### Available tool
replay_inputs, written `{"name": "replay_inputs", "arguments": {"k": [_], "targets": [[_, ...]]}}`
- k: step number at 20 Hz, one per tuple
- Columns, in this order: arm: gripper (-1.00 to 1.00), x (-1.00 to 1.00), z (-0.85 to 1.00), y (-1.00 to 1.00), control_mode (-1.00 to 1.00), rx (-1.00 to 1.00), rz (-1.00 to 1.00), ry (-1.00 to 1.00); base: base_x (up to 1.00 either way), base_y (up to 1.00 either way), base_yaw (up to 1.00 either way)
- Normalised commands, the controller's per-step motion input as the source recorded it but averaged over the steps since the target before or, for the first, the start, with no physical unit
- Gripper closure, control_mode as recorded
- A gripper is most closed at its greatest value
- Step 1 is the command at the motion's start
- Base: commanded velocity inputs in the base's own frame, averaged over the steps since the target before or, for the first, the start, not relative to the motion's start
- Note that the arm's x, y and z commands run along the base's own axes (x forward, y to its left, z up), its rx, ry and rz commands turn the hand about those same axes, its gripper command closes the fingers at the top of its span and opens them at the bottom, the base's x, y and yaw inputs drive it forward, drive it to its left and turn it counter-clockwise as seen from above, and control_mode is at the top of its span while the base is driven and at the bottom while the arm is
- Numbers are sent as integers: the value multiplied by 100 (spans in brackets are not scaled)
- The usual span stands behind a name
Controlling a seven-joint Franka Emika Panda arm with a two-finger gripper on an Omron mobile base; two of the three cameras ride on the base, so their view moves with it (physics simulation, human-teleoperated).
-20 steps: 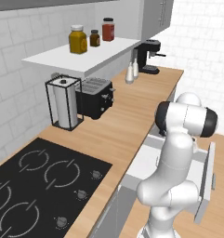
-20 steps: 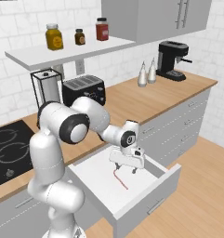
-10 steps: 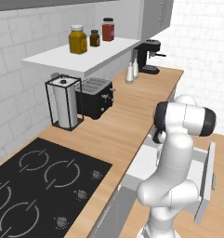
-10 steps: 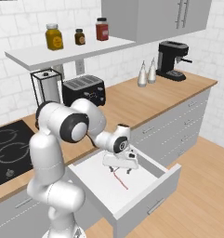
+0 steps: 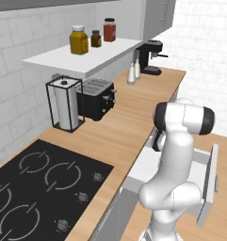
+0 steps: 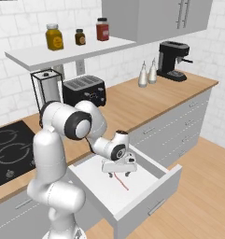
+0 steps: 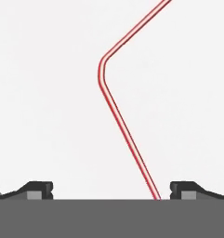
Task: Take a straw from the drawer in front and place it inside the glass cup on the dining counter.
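Note:
The drawer (image 6: 149, 205) stands pulled out below the worktop, and its white floor is bare except for the straw (image 6: 122, 181). This thin red straw lies flat on that floor. My gripper (image 6: 117, 173) hangs low inside the drawer, right over the straw's near end, and is open. In the hand view the straw (image 7: 122, 125) runs up from between my fingertips (image 7: 187, 188), close to the right one, then bends toward the upper right. My gripper (image 7: 112, 190) holds nothing. From the left the arm hides most of the drawer (image 5: 210, 176). The glass cup and the dining counter are out of view.
On the wood worktop (image 6: 132, 100) stand a black toaster (image 6: 82, 91), a paper-towel holder (image 6: 46, 88), two shakers (image 6: 147, 74) and a coffee machine (image 6: 172, 60). A black hob (image 5: 39, 188) is at the left. Jars (image 6: 54, 37) sit on a wall shelf.
My gripper has come down into the drawer, closer to the straw, and has stayed open. The straw has not moved.

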Motion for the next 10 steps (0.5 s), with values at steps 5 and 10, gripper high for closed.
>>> {"name": "replay_inputs", "arguments": {"k": [5, 10], "targets": [[-100, 0, -25, 2, -100, 4, 18, -8, 0, 0, 0], [-100, 0, -22, 2, -100, 0, 11, -9, 0, 0, 0]]}}
